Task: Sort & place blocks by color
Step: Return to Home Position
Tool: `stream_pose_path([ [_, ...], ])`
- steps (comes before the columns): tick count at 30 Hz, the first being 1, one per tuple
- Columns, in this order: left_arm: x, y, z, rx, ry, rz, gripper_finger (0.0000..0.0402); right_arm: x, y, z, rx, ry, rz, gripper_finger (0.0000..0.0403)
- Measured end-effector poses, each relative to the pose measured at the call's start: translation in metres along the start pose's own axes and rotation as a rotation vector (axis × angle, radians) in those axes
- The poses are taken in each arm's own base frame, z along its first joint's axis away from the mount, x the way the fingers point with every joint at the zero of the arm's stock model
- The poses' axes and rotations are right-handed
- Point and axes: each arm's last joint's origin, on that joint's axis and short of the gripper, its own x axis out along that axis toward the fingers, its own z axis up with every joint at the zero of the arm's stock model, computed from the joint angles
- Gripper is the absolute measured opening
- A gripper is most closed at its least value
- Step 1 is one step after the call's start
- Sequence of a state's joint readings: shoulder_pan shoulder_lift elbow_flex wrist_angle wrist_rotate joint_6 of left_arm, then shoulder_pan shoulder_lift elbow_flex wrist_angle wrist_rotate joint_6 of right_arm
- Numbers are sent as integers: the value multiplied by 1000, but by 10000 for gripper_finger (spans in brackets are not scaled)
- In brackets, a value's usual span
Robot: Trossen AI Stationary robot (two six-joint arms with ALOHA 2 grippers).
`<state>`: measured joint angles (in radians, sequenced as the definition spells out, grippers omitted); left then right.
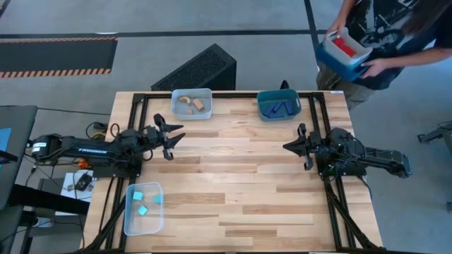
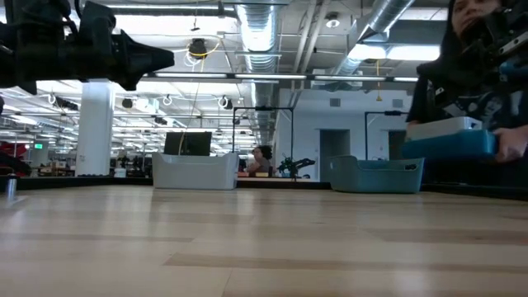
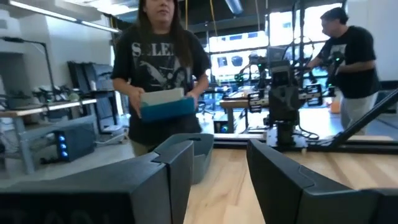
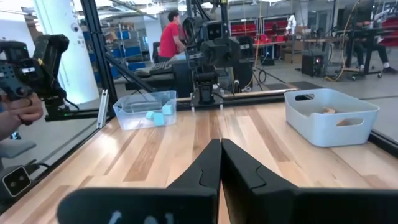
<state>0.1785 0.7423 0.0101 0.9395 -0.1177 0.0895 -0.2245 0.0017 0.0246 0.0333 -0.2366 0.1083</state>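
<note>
- Wooden desk (image 1: pixel 233 190) under workshop lighting, bare across its middle, with three bins along two sides.
- Three cyan cubes (image 1: pixel 143 209) lie loose in the near clear bin (image 1: pixel 130 224), at the near left corner of the desk.
- Tan wooden pieces (image 1: pixel 192 104) lie in the far light grey bin (image 1: pixel 176 113), at the far edge, left of centre.
- Dark blue bars (image 1: pixel 277 109) lie crossed in the teal bin (image 1: pixel 296 106), at the far edge, right of centre.
- No block seen loose on the desk top.
- Left pincer (image 1: pixel 176 135) hangs over the left side of the desk, pointing right; its fingers stand apart with a clear gap and hold nothing.
- Right pincer (image 1: pixel 288 147) hangs over the right side, pointing left; its fingers are pressed together, empty.
- Both pincers are well apart from every bin.
- One person (image 1: pixel 395 35) stands beyond the far right corner, holding a blue container (image 1: pixel 337 55) in both hands.
</note>
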Motion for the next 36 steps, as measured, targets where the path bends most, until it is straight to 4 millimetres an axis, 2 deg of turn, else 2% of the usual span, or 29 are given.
stream_pose_path([
  [9, -15, 4, 8, 20, 3, 50, 141, 0, 0, -2, 8, 23, 2, 32],
  [21, -46, 10, 10, 23, 27, 124, 136, 0, 0, -2, 2, 28, 2, 32],
  [26, -45, 10, 4, 27, 101, 146, 98, 0, 0, -3, -6, 38, -4, 32],
  [32, -46, 10, -2, 11, 145, 139, 13, 1, -2, -4, -30, 46, -49, 32],
  [36, -46, 9, -2, 11, 144, 112, 8, 1, -3, -4, -42, 48, -66, 32],
])
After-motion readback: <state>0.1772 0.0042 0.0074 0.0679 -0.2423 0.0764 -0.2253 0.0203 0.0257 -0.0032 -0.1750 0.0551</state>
